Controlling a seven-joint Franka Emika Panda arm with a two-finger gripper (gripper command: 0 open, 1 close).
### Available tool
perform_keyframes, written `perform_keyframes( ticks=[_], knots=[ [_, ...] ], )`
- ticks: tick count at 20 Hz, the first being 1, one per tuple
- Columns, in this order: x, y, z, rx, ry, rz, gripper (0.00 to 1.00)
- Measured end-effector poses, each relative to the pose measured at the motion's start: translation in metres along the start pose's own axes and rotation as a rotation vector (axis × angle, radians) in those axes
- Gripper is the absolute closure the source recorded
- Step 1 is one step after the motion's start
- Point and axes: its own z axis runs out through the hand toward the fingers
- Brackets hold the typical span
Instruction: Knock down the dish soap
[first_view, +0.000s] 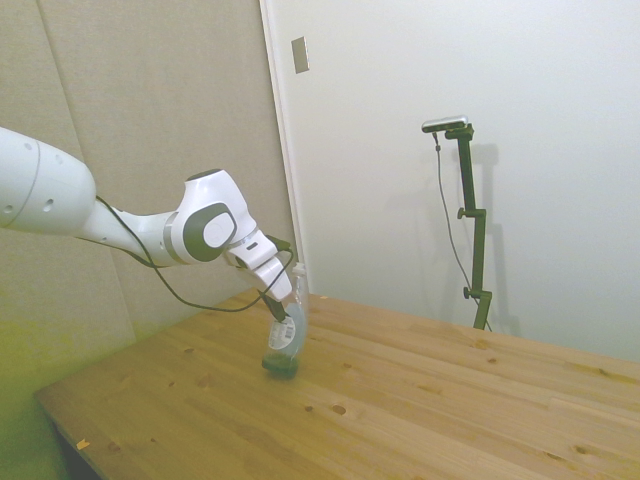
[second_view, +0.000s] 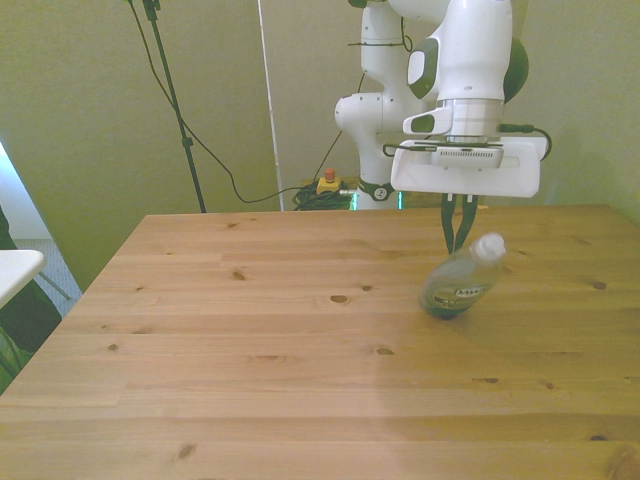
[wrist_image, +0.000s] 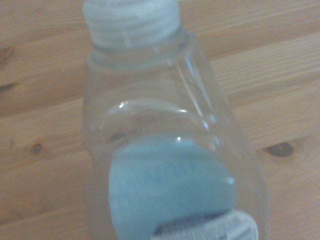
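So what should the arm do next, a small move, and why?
Probably keep pushing a little toward the front view's right. The dish soap is tilted that way, its base on the table, not lying flat yet. The gripper is just behind its neck.

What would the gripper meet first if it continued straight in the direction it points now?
Most likely the dish soap: the gripper points down right at the tilted bottle, and the wrist view is filled by it. Beyond it lies only the wooden table.
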Motion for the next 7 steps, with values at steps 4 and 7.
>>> perform_keyframes(
  ticks=[4, 7],
  knots=[
    [0.004, -0.017, 0.013, 0.002, -0.005, 0.002, 1.0],
    [0.009, -0.027, 0.019, 0.005, -0.003, 0.015, 1.0]
  ],
)
